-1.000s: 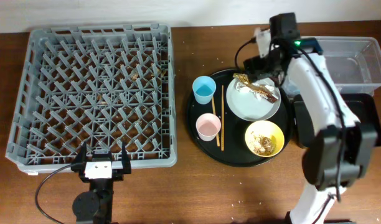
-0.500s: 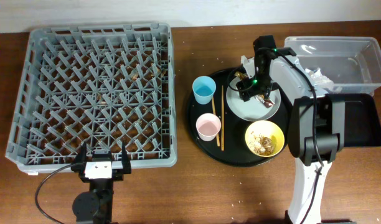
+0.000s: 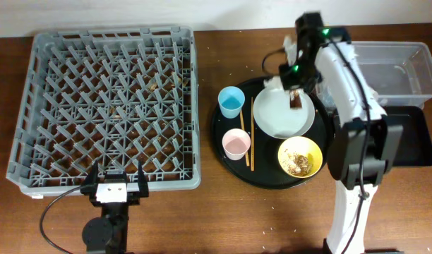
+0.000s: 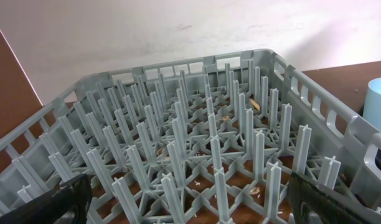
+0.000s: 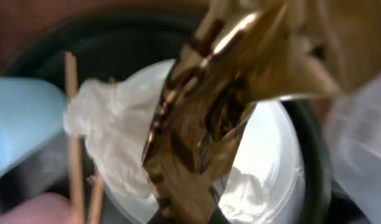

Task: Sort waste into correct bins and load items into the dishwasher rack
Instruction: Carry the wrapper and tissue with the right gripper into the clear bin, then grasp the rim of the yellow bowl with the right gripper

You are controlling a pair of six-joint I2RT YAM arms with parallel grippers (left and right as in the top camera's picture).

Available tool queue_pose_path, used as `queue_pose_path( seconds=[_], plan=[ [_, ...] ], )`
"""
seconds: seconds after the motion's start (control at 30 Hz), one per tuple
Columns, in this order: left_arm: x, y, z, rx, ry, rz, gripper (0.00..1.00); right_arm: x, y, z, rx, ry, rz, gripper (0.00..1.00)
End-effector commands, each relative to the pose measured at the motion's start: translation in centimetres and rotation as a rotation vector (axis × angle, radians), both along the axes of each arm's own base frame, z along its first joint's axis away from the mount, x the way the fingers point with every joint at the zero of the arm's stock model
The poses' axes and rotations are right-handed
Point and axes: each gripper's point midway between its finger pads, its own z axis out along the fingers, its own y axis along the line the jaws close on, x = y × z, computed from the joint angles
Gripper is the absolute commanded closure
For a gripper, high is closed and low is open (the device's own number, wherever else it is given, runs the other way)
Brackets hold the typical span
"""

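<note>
The right gripper (image 3: 294, 88) has lifted the gold wrapper (image 3: 295, 103) off the plate (image 3: 278, 121) and pinches it tight above the plate's 1 o'clock side. I think it is ready to go to a bin (image 3: 414, 46) at 3 o'clock. The left gripper (image 3: 118, 178) rests open.

R arm reaching fwd, right gripper (image 3: 294, 86) pinching wrapper (image 5: 203, 112), left gripper (image 3: 118, 175) parked, jaws wide
</note>
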Motion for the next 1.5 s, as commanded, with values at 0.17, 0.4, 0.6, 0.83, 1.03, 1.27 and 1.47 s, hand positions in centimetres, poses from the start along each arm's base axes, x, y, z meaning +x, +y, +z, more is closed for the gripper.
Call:
queue_pose_path(
  seconds=[0.17, 0.4, 0.6, 0.83, 1.03, 1.27, 1.47],
  plan=[
    [0.0, -0.2, -0.2, 0.019, 0.003, -0.012, 0.01, 1.5, -13.5, 7.3, -0.073, -0.181, -0.67, 0.96],
    [0.0, -0.2, -0.2, 0.019, 0.003, -0.012, 0.01, 4.8, -18.8, 2.8, -0.065, -0.265, -0.768, 0.41],
    [0.0, -0.2, -0.2, 0.019, 0.003, -0.012, 0.01, 4.8, -17.9, 4.9, -0.01, -0.284, -0.739, 0.14],
    [0.0, -0.2, -0.2, 0.019, 0.003, -0.012, 0.01, -0.2, -11.8, 16.6, 0.247, -0.364, -0.577, 0.14],
    [0.0, -0.2, -0.2, 0.019, 0.003, -0.012, 0.01, -6.7, -9.4, 18.9, 0.23, -0.266, -0.532, 0.13],
    [0.0, -0.2, -0.2, 0.019, 0.003, -0.012, 0.01, -9.6, -5.6, 16.3, 0.095, -0.114, -0.426, 0.09],
    [0.0, -0.2, -0.2, 0.019, 0.003, -0.012, 0.01, -11.0, -3.6, 13.3, 0.048, -0.002, -0.374, 0.09]
  ],
)
